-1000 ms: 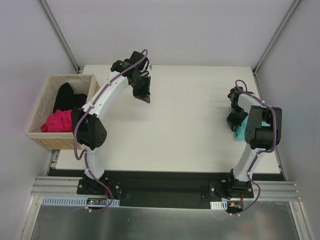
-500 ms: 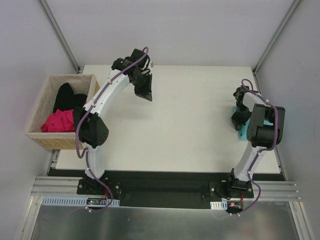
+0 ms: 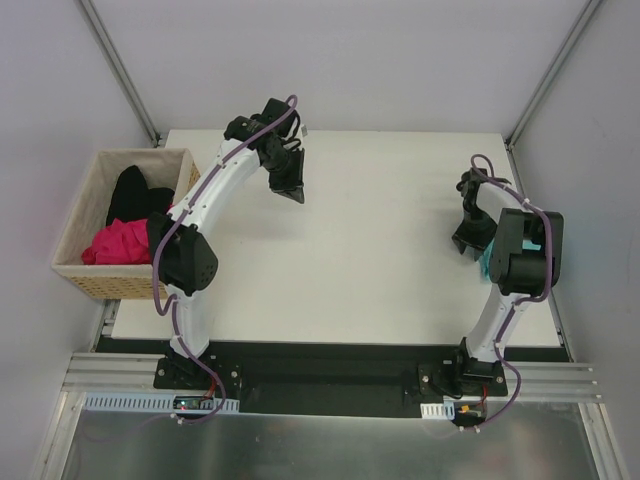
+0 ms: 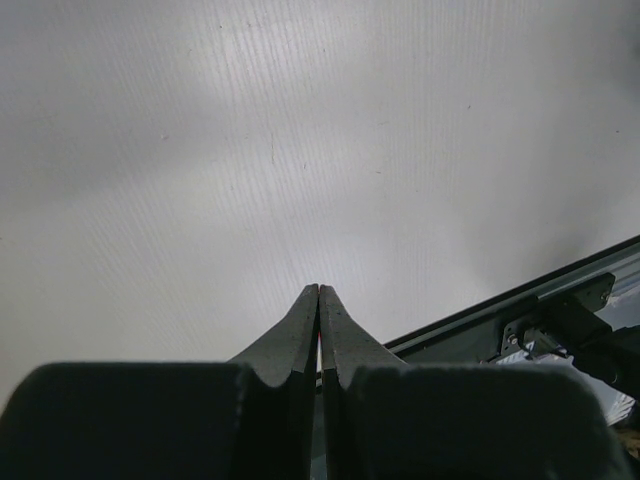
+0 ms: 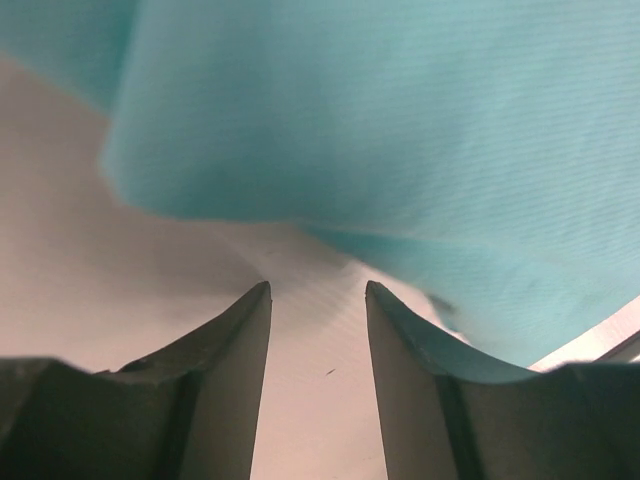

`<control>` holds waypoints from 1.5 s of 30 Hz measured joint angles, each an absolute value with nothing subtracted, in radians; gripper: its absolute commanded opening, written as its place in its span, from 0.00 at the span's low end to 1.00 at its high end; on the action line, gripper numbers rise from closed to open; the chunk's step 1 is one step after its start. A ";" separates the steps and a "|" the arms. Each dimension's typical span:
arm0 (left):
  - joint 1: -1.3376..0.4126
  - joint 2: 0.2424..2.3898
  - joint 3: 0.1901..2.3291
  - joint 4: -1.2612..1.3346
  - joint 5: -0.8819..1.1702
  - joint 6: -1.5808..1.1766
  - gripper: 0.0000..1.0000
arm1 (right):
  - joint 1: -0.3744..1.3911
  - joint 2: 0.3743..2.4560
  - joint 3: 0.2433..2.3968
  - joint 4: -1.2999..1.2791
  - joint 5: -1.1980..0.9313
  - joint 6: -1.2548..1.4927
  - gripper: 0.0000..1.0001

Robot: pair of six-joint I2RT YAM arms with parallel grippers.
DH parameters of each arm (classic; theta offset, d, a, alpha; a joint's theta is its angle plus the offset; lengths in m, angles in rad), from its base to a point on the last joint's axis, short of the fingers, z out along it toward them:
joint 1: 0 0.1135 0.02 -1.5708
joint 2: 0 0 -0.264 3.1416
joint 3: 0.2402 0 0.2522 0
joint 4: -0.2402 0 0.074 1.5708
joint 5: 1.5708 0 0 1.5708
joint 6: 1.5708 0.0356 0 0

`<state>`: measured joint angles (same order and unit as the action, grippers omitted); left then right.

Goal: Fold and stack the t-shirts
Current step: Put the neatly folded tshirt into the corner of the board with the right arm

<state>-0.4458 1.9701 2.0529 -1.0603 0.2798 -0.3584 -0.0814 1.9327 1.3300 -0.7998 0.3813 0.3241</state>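
My left tool (image 4: 319,290) is pressed together and empty, over the tabletop (image 3: 370,240) a little left of its middle. My right tool (image 5: 318,290) stands apart, gripping nothing. The teal t-shirt (image 5: 400,120) lies just past its tips, at the tabletop's right edge. The pink t-shirt (image 3: 118,243) and black t-shirt (image 3: 133,193) sit in the basket (image 3: 75,215).
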 measured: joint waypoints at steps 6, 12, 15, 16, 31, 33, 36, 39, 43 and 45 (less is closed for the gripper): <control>-0.445 1.977 2.053 -1.061 0.279 -0.358 0.00 | 0.007 1.935 1.394 -0.813 0.380 0.323 0.46; -0.445 1.976 2.049 -1.061 0.273 -0.357 0.00 | 0.105 1.948 1.485 -0.836 0.377 0.324 0.44; -0.445 1.975 2.037 -1.061 0.259 -0.357 0.06 | 0.169 1.958 1.534 -0.857 0.369 0.319 0.43; -0.445 1.973 2.031 -1.060 0.255 -0.357 0.11 | 0.196 1.959 1.552 -0.864 0.366 0.313 0.43; -0.445 1.856 1.906 -1.006 0.198 -0.360 0.29 | 0.458 1.856 1.795 -0.944 0.343 0.125 0.46; -0.445 1.848 1.911 -1.005 0.196 -0.358 0.32 | 0.471 1.815 1.802 -0.944 0.343 0.117 0.46; -0.445 1.830 1.926 -1.004 0.181 -0.355 0.39 | 0.482 1.752 1.802 -0.947 0.343 0.114 0.46; -0.445 1.801 1.935 -0.999 0.170 -0.353 0.49 | 0.489 1.714 1.800 -0.945 0.342 0.110 0.46; -0.445 1.752 1.935 -0.999 0.154 -0.358 0.67 | 0.513 1.688 1.783 -0.940 0.344 0.096 0.50; -0.445 1.732 1.935 -0.999 0.145 -0.363 0.76 | 0.530 1.688 1.777 -0.939 0.343 0.089 0.59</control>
